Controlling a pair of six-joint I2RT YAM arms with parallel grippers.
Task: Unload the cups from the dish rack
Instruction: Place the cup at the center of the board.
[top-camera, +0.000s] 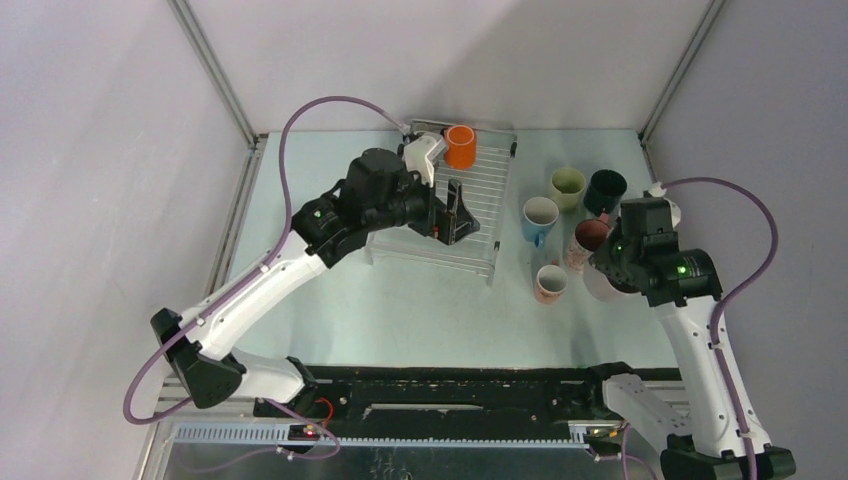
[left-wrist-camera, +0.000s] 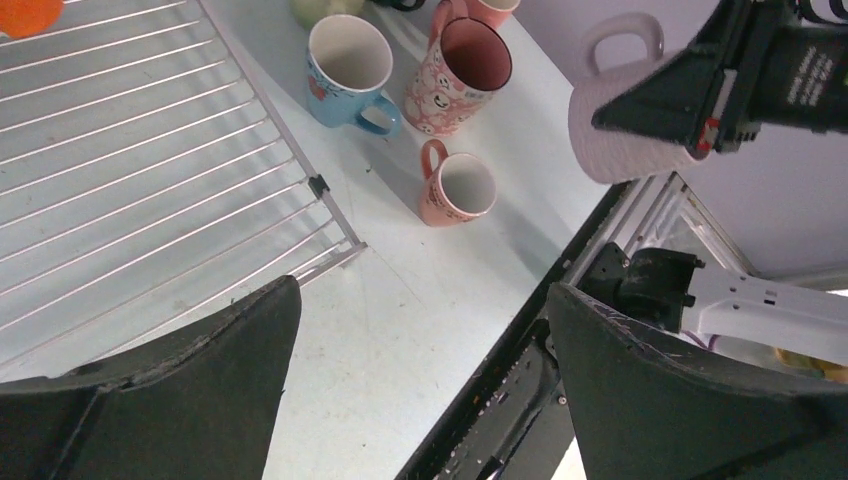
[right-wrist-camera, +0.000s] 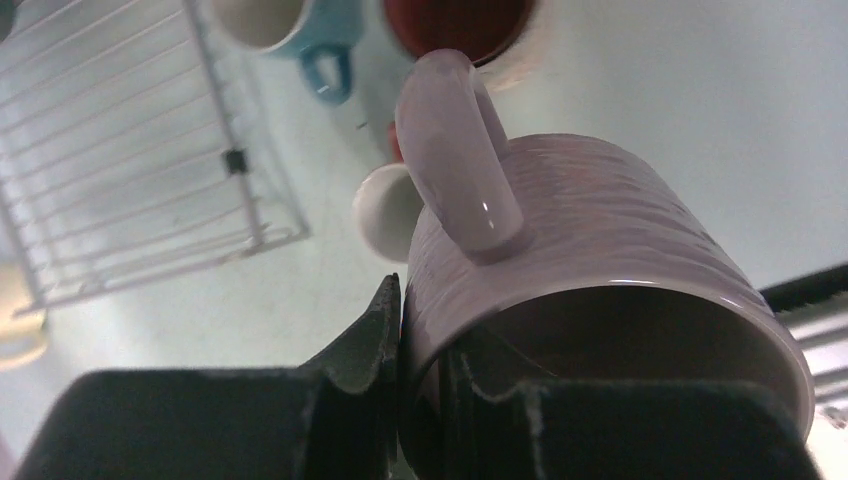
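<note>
We find the dish rack (top-camera: 487, 205) a little toward 12 o'clock from the table's middle, with one orange mug (top-camera: 460, 146) standing at its far edge, about 1 o'clock on the rack. The left gripper (left-wrist-camera: 420, 300) hangs over the rack's near right part, jaws spread wide with nothing between them, and below it we see the rack's near right corner.

At 3 o'clock from the rack stand six mugs: blue mug (top-camera: 540, 218) just beside the rack's right edge, pale green mug (top-camera: 567, 186), dark mug (top-camera: 605, 190), speckled pink mug (top-camera: 588, 240), another pink mug beyond it and small pink mug (top-camera: 550, 283).

The right gripper (right-wrist-camera: 420, 350) pinches the rim of the lilac mug (right-wrist-camera: 600, 280), one finger inside and one outside. It sits at 4 o'clock from the cluster, near the small pink mug.

Bare table (top-camera: 400, 320) lies open at 6 o'clock, between the rack and the arm bases.
</note>
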